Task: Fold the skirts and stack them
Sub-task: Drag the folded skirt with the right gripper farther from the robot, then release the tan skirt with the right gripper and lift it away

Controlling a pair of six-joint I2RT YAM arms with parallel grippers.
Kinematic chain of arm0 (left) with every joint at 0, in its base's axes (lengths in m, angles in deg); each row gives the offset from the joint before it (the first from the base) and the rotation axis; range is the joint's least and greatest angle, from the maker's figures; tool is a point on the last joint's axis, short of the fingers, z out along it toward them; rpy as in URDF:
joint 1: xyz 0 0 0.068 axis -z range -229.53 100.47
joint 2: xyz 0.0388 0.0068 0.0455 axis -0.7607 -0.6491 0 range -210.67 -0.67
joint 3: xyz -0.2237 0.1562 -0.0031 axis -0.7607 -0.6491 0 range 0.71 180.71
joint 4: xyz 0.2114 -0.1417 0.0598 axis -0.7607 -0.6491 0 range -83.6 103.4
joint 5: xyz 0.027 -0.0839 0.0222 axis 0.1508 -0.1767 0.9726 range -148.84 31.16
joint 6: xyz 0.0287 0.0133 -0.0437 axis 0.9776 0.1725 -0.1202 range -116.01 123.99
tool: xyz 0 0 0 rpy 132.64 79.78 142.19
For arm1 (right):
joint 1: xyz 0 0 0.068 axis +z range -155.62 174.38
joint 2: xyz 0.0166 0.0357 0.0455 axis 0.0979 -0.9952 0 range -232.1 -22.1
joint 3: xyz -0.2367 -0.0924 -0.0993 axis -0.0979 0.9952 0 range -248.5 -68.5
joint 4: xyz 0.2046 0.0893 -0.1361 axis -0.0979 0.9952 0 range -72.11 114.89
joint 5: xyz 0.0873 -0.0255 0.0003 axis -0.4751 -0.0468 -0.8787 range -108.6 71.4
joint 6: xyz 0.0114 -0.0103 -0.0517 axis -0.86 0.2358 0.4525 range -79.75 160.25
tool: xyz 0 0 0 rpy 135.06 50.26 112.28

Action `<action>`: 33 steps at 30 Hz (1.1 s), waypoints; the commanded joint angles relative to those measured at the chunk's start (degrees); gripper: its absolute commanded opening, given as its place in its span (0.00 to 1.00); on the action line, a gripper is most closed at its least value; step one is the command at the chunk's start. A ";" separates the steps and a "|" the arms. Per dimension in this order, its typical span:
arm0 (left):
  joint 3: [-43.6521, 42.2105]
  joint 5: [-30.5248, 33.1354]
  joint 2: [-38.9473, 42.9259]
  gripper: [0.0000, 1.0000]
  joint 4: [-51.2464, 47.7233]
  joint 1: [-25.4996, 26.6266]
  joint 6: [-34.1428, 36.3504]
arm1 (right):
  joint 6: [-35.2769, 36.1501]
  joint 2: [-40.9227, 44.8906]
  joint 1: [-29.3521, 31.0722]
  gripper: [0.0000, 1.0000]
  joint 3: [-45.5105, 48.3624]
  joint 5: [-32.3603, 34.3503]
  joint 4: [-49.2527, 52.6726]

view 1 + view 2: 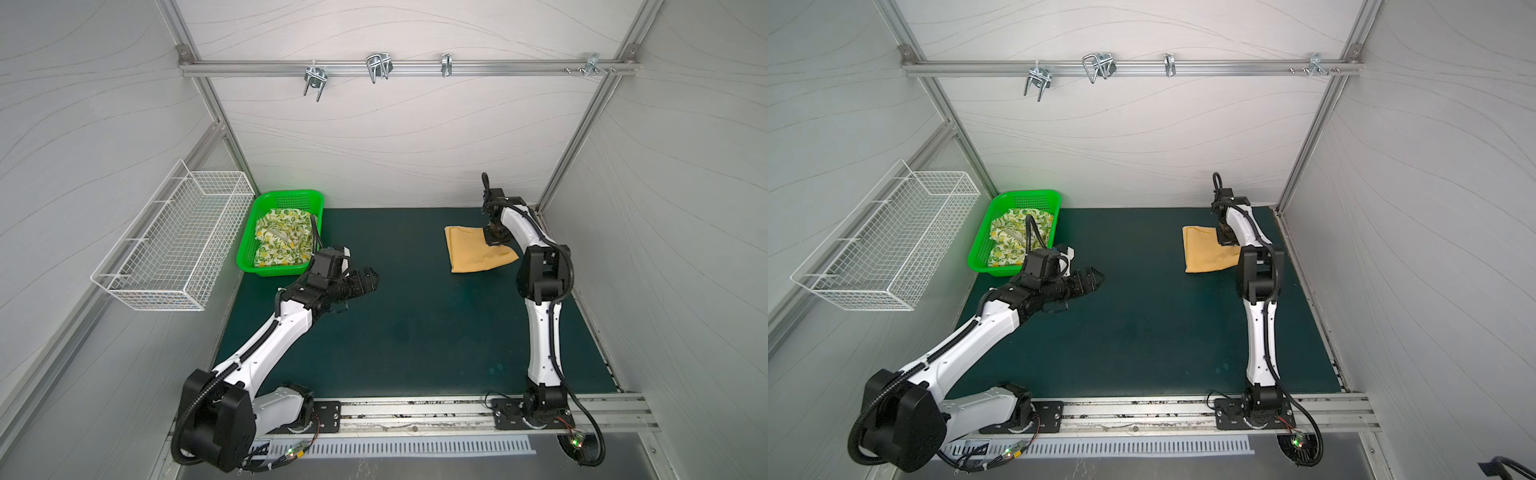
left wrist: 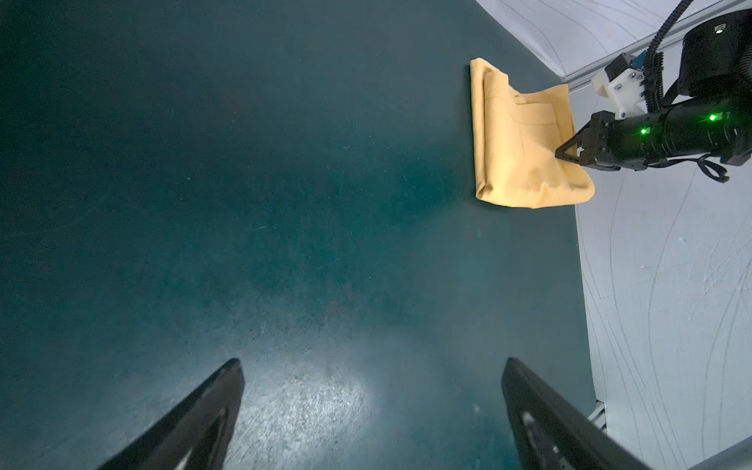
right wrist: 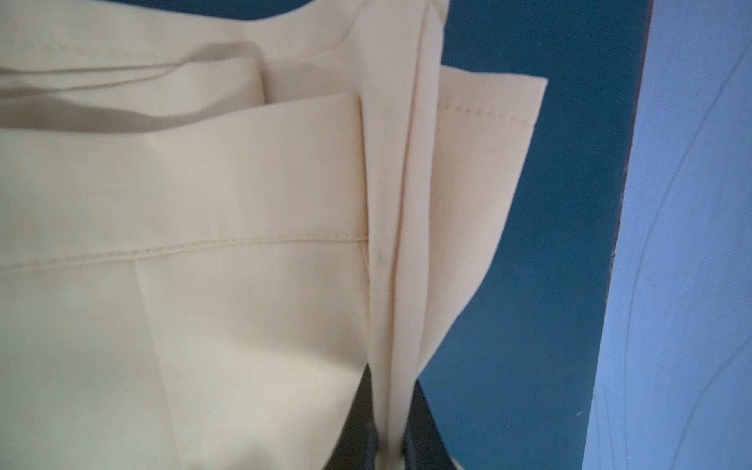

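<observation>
Spread widest: dark green matte tabletop (image 1: 415, 332). At its far left corner, bright green perforated plastic basket (image 1: 249, 259), holding the cream cloth skirt printed with yellow lemons and green leaves (image 1: 282, 241), crumpled in a loose heap and not yet folded. Toward the far right, near the wall, plain mustard-yellow cloth skirt (image 1: 469, 253), lying flat on the tabletop, folded into a rough rectangle with one corner flaring out toward the right arm.

Judged light, soft and limp, both of them. Likely to sag and fall open if lifted by a single point, and to drag rather than glide on the matte surface. Neither fragile nor slippery. Best taken at a stitched hem or waistband, or across a stacked fold edge so that all layers come along together. For the lemon-printed one, two well-spaced points along one edge, one per arm.

Right tool (image 2: 565, 154), black, angled down onto the right-hand side of the mustard-yellow cloth skirt. Jaws almost closed, pinching a thin raised ridge of layered fabric.

Left tool (image 2: 372, 366), hovering over bare tabletop near the basket. Jaws spread wide, gripping nothing, touching nothing.
</observation>
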 commanded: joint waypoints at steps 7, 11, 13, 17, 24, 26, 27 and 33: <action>-1.52 -1.87 -5.81 0.99 6.07 -0.33 -0.85 | 5.38 -8.42 -3.64 0.16 -12.64 1.75 1.77; -0.75 -0.94 -7.15 0.99 5.59 -0.33 -0.03 | 4.93 -8.23 -4.24 0.24 -12.55 2.77 -1.13; -0.22 -0.36 -7.53 0.99 5.25 -0.29 0.07 | 4.85 -6.88 -4.30 0.33 -11.69 2.43 -2.95; 1.36 -0.02 -8.19 0.99 4.39 -0.31 -0.29 | 1.27 -0.13 -4.01 0.67 -6.42 -2.24 -7.53; 7.39 4.70 -5.82 0.99 -0.71 -0.25 -1.37 | -7.89 17.97 -1.13 0.99 10.16 -15.98 -16.30; 10.31 8.49 -5.84 0.99 -4.36 -0.25 -1.64 | -10.18 21.75 0.63 0.99 13.59 -19.03 -17.18; 11.73 10.61 -6.05 0.99 -6.22 -0.26 -1.97 | -11.54 23.37 1.68 0.99 14.87 -20.78 -17.17; 19.31 20.28 -7.92 0.99 -12.21 -0.50 -0.49 | -15.58 33.84 8.88 0.99 27.89 -28.48 -24.25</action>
